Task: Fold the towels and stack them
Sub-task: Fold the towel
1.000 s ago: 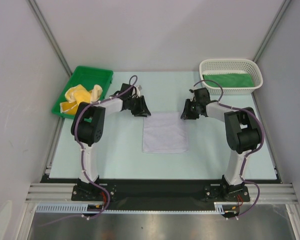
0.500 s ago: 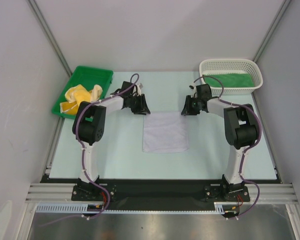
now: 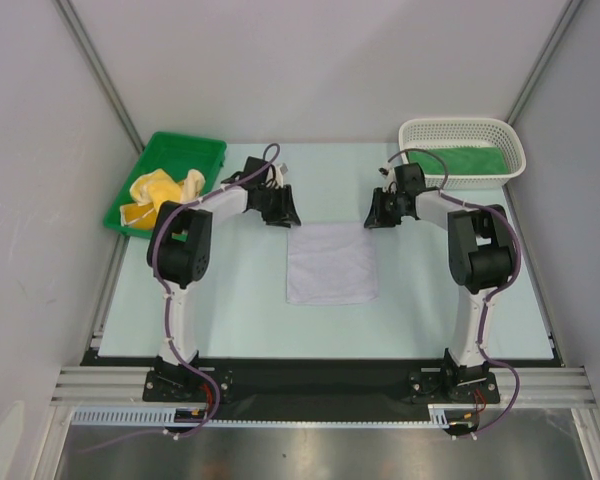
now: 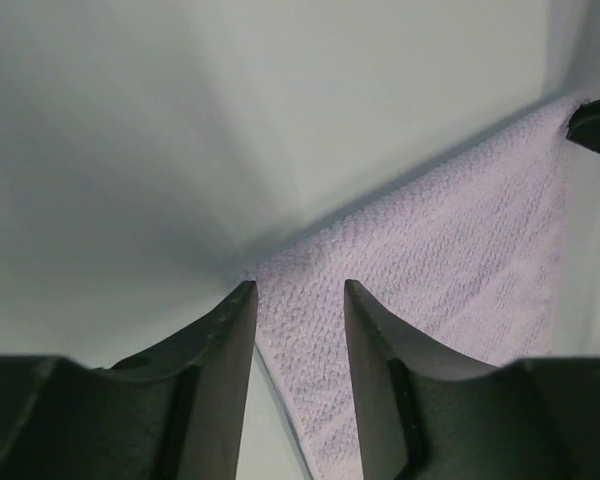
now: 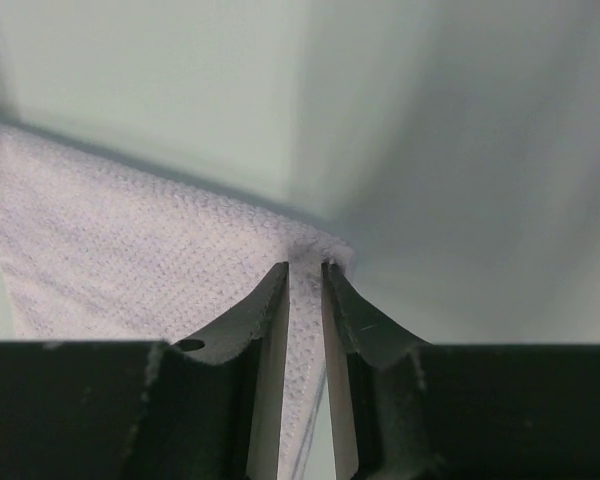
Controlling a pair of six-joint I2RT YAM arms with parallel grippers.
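Left gripper: I have its jaws narrowly apart, straddling one far corner of the white towel, not yet pinched.
Right gripper: nearly closed, nipping the other far corner; I judge this sets up a fold toward the bases.
Table: pale and smooth, with the towel flat between the grippers.
Outward: green tray of yellow towels beyond the left; white basket with a green towel beyond the right.
Room: plain grey walls.

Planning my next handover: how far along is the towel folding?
Done: a folded green towel lies in the white mesh basket. In hand: the pale lilac towel lies flat mid-table; the left pincer is open astride one far corner, the right pincer nearly closed over the other, grip unclear. Remaining: finishing and stacking it, then the crumpled yellow towel in the green tray.
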